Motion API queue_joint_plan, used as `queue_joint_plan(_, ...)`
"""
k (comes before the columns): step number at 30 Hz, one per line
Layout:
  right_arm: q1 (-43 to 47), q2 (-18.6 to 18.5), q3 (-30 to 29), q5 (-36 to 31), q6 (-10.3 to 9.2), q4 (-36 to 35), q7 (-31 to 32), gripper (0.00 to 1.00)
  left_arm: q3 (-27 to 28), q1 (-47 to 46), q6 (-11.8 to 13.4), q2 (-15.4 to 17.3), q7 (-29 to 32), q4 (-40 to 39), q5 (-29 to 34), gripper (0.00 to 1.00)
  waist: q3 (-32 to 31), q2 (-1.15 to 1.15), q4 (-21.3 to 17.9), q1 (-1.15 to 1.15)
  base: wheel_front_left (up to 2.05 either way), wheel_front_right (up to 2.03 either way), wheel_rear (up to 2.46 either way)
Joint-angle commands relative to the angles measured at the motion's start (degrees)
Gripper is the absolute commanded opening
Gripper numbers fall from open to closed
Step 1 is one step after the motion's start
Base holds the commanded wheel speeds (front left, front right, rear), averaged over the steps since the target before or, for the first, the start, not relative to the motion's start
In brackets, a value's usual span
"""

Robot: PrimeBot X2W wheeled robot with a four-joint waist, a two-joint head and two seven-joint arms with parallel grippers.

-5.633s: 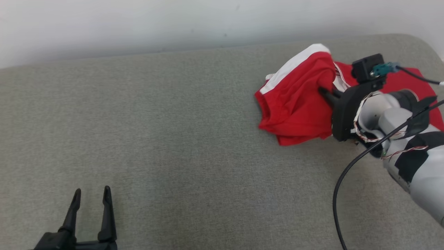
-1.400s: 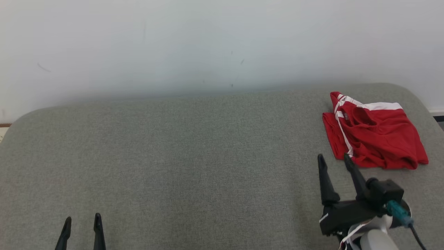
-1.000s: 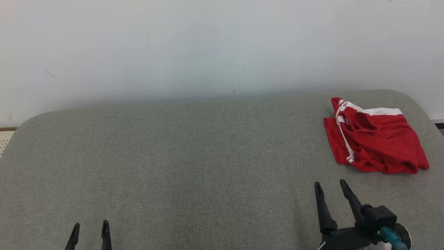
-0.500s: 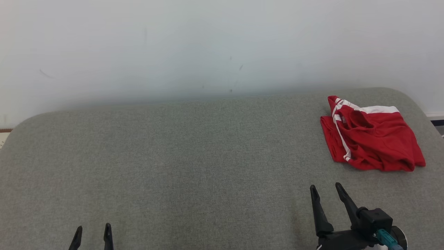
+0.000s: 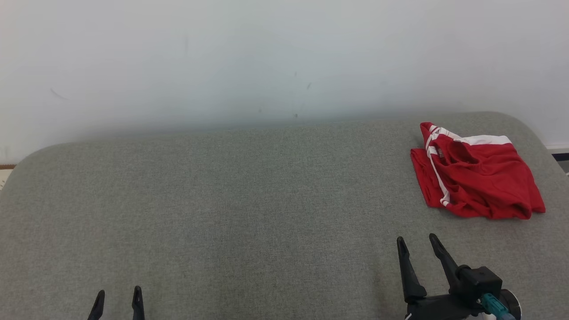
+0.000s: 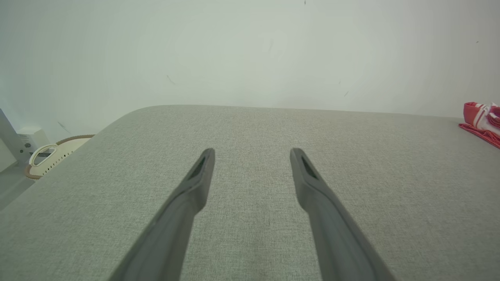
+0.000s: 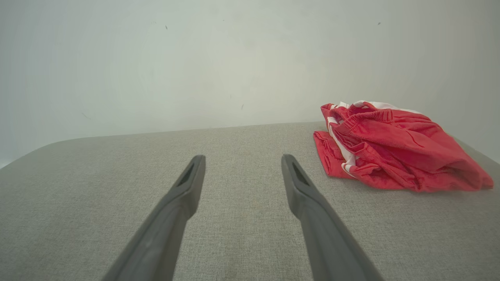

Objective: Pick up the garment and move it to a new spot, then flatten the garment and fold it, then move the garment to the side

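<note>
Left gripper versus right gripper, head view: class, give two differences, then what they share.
The right gripper lies near the red garment; the left gripper is far from it across the grey surface. The right gripper shows its body and teal plug; the left gripper shows fingertips at the frame edge. Shared: both open and empty.

head cam looks down; wrist cams low, forward; share garment [image 5: 478, 182]
</note>
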Motion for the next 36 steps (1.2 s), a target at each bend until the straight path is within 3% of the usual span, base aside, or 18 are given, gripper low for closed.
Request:
queue_joint_plan(1,0.7,0.1,0.1,-0.1,-0.01,-0.2,-0.1,1.00,0.3,0.1,0.1,0.0,-0.2,0.0,-0.7,1.00,0.0,0.00,0.0,0.00,0.00,0.00,0.00)
queue_joint_plan(17,0.8,0.2,0.4,-0.1,-0.01,-0.2,0.1,1.00,0.8,0.4,0.3,-0.1,-0.2,-0.6,-0.7,1.00,0.3,0.00,0.0,0.00,0.00,0.00,0.00)
queue_joint_plan(18,0.0,0.0,0.3,0.0,0.00,0.1,0.1,0.00,0.6,0.0,0.1,-0.1,0.0,-0.3,-0.1,0.00,0.3,0.00,0.0,0.00,0.00,0.00,0.00)
queue_joint_plan(22,0.8,0.0,-0.1,1.0,0.00,1.8,0.5,0.00,0.6,-0.2,-0.1,-0.6,0.6,1.9,-1.0,0.00,0.3,0.00,0.0,0.00,0.00,0.00,0.00)
queue_joint_plan(36,-2.7,-0.9,-6.2,16.8,0.00,5.1,7.4,0.00,-2.8,-3.2,-1.9,-0.7,0.3,4.3,-17.9,0.00,0.7,0.00,0.1,0.00,0.00,0.00,0.00)
